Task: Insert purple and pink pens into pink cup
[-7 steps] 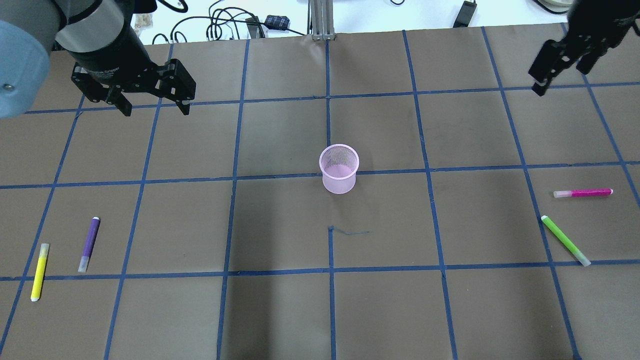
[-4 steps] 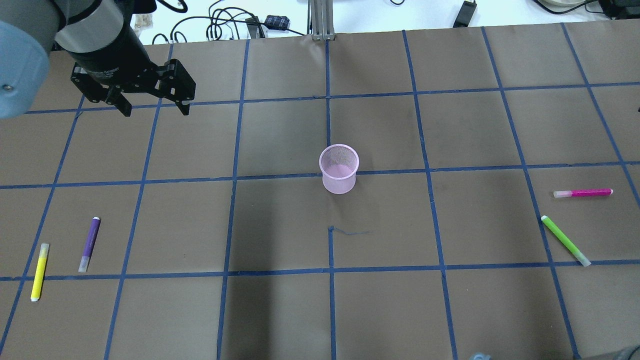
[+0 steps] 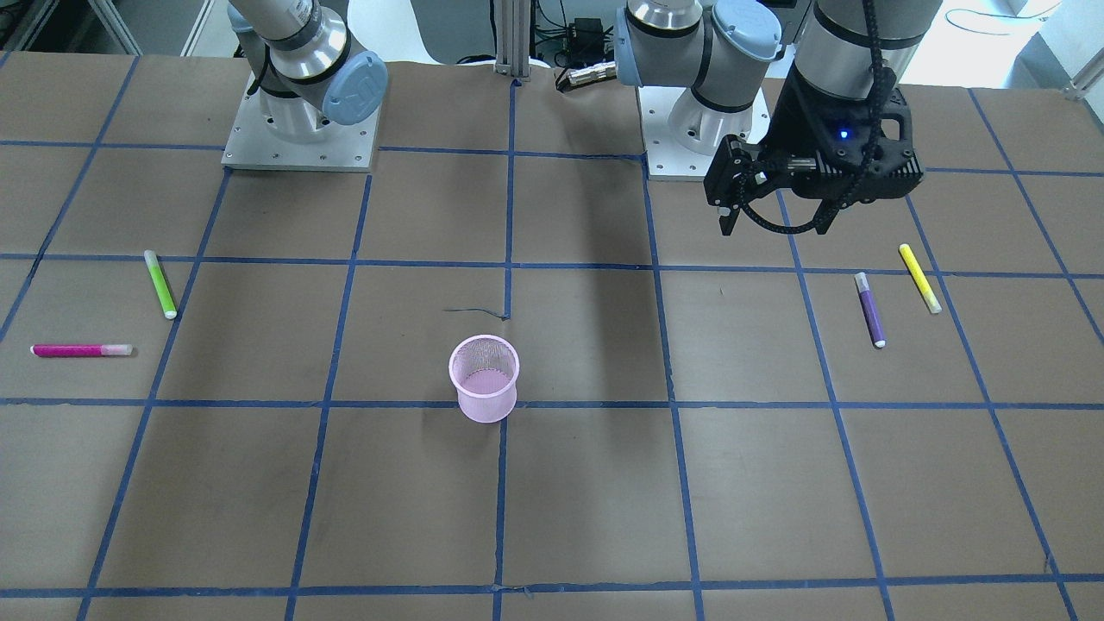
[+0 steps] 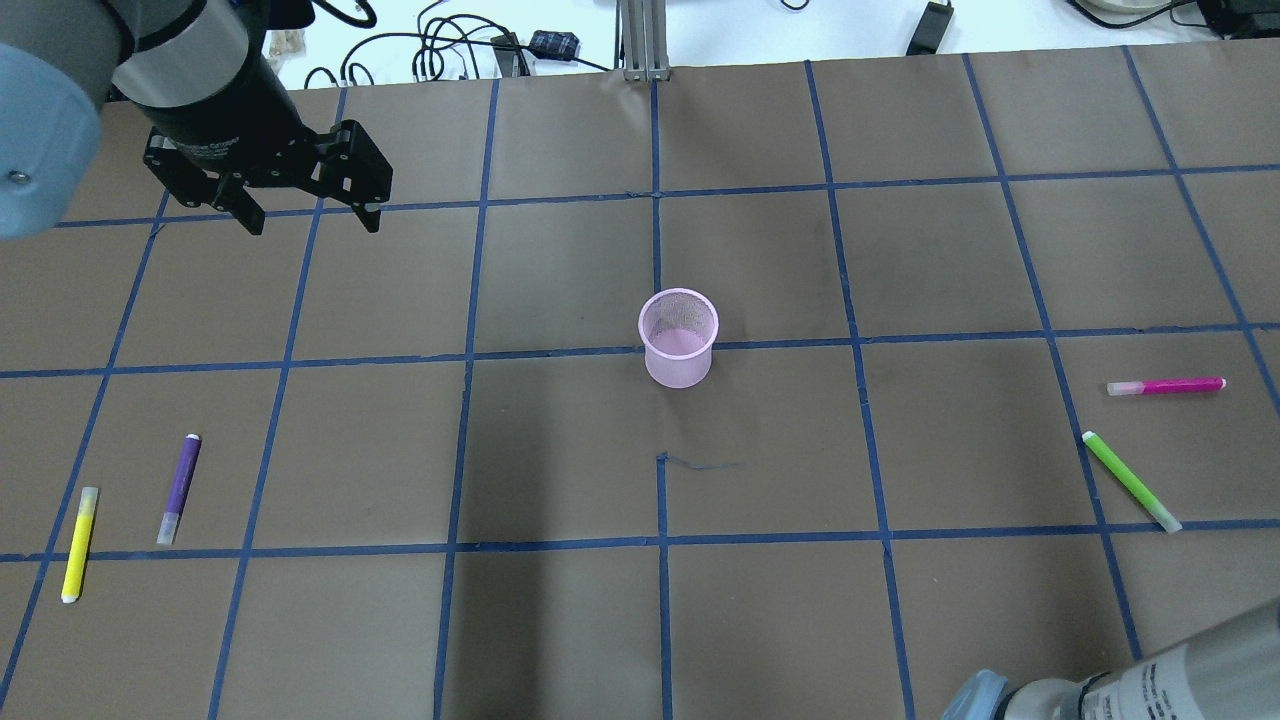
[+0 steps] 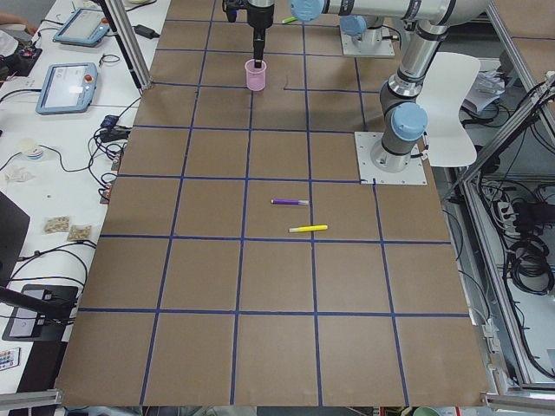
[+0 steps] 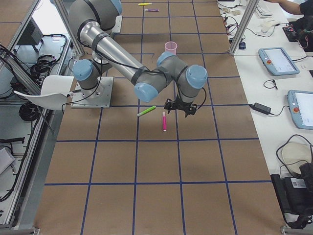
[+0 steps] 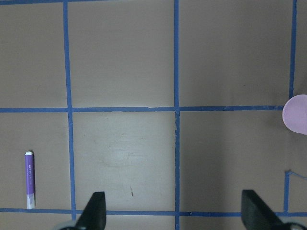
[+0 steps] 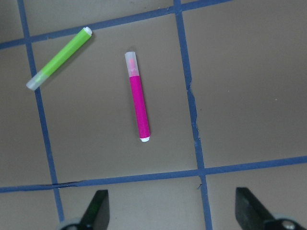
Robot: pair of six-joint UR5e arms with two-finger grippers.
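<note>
right gripper (image 8: pixel 172 211) has swung off the far-right corner to hang above the pink pen (image 8: pixel 137 103), jaws spread, empty; left gripper (image 4: pixel 312 222) unmoved, also spread and empty; purple pen (image 4: pixel 179 488) and pink pen lie flat, well apart from the pink cup (image 4: pixel 679 352), so pink pick looks next

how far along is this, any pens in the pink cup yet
Nothing done: the pink mesh cup is empty. Nothing in hand: left gripper and right gripper have open, empty jaws. Remaining: the purple pen and pink pen lie on the brown table.
</note>
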